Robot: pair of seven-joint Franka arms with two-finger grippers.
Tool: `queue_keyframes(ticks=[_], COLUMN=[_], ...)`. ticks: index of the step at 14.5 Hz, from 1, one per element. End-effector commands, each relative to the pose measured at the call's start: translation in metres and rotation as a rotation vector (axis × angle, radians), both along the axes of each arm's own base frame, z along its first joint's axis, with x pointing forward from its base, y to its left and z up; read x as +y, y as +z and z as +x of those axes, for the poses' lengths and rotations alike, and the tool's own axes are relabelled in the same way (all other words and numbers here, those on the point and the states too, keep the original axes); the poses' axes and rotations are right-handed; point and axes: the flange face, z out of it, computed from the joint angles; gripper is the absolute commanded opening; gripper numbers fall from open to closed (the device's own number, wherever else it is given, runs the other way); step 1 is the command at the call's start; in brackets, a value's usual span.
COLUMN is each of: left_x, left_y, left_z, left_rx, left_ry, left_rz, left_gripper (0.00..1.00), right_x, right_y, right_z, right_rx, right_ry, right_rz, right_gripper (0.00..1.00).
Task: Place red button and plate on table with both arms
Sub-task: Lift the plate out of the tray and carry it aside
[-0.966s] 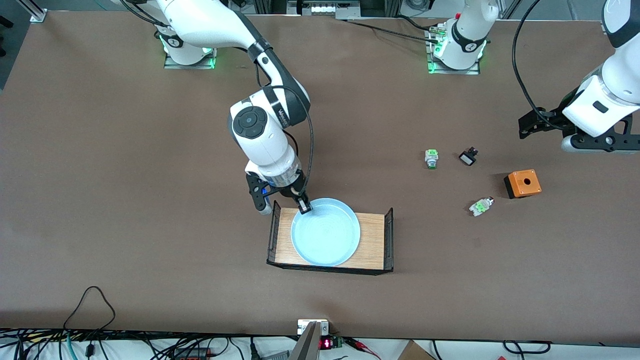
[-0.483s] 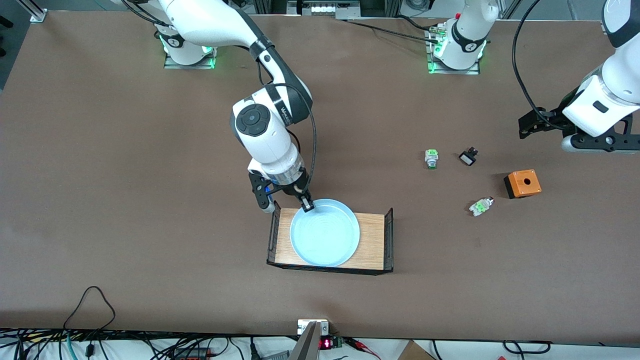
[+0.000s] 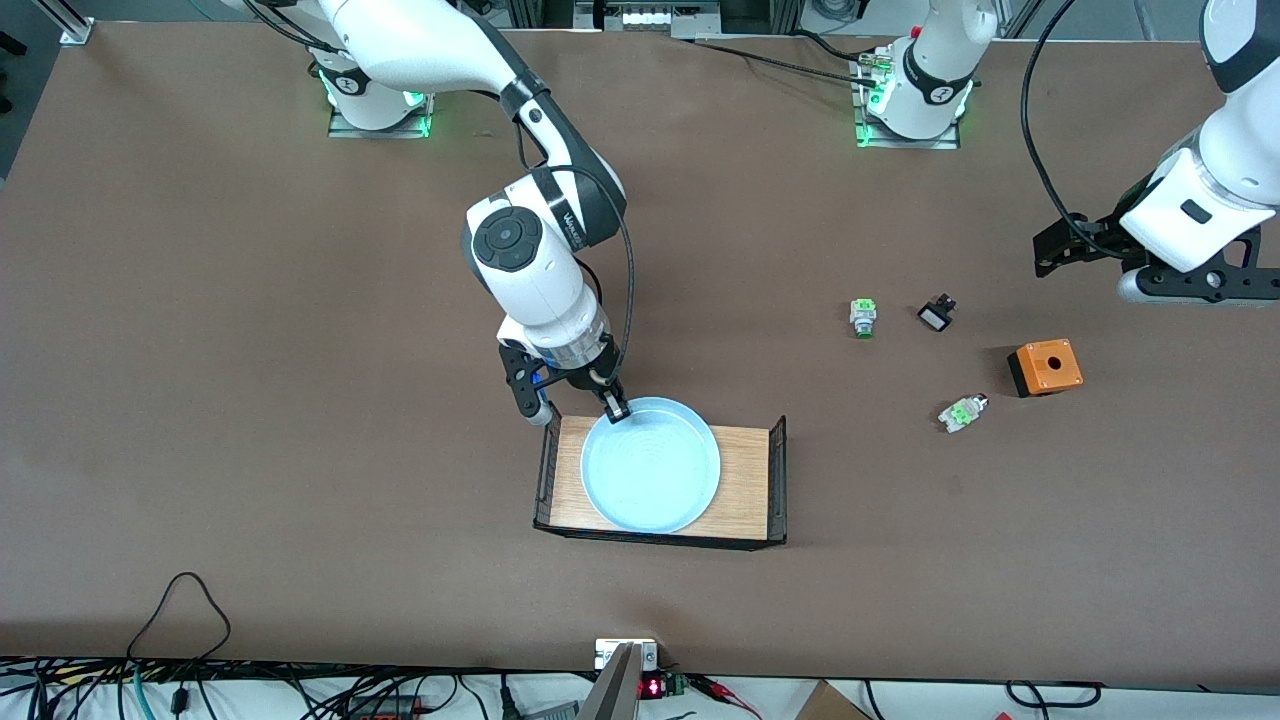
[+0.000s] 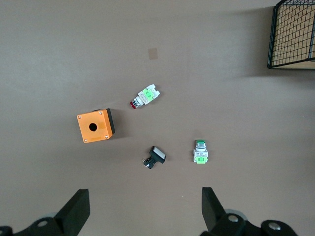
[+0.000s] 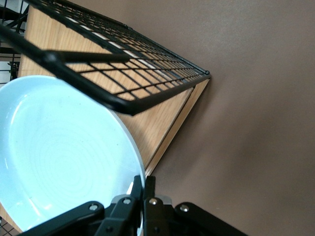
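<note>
The right pincer (image 3: 612,408) is clamped on the rim of the pale blue plate (image 3: 650,466), which sits in the wooden tray (image 3: 745,480). The left pincer (image 4: 142,209) hangs wide open above the bench (image 3: 250,400), over the red button (image 4: 143,97) beside the orange box (image 4: 95,126).

A high camera across the desk (image 3: 200,400) faces my two bases and takes in everything. My left wrist camera looks straight down on the switches from well above; my right wrist camera sits close against the tray (image 5: 162,118), which all three views share
</note>
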Motion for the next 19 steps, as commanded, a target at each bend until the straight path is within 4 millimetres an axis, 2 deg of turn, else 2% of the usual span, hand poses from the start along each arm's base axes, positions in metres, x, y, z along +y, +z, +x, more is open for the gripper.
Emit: queue_keyframes(ticks=[1, 3, 8, 13, 15, 17, 19], left_x=[-0.011, -0.013, -0.01, -0.008, -0.009, -0.009, -0.009], left_y=[0.01, 0.011, 0.013, 0.013, 0.013, 0.013, 0.013], left_z=[-0.003, -0.003, -0.002, -0.002, -0.002, -0.002, -0.002], left_rx=[-0.005, -0.006, -0.007, -0.007, -0.007, -0.007, -0.007], left_ry=[-0.01, -0.015, -0.007, -0.002, -0.002, -0.005, -0.003], left_rz=[-0.014, -0.012, -0.018, -0.019, -0.021, -0.021, -0.021], left_gripper=[1.0, 1.0, 1.0, 1.0, 1.0, 1.0, 1.0], right_x=[0.01, 0.011, 0.015, 0.007, -0.017, -0.058, -0.094], right_y=[0.004, 0.008, 0.035, 0.087, 0.12, 0.156, 0.182], right_z=[-0.003, -0.005, -0.011, -0.019, -0.021, -0.016, -0.014], right_rx=[0.0, 0.0, -0.008, 0.002, 0.035, 0.062, 0.076], right_ry=[0.002, 0.004, 0.017, 0.04, 0.053, 0.07, 0.129], right_rz=[0.015, 0.018, 0.036, 0.042, 0.027, 0.02, -0.001], right_gripper=[0.0, 0.0, 0.0, 0.0, 0.0, 0.0, 0.0])
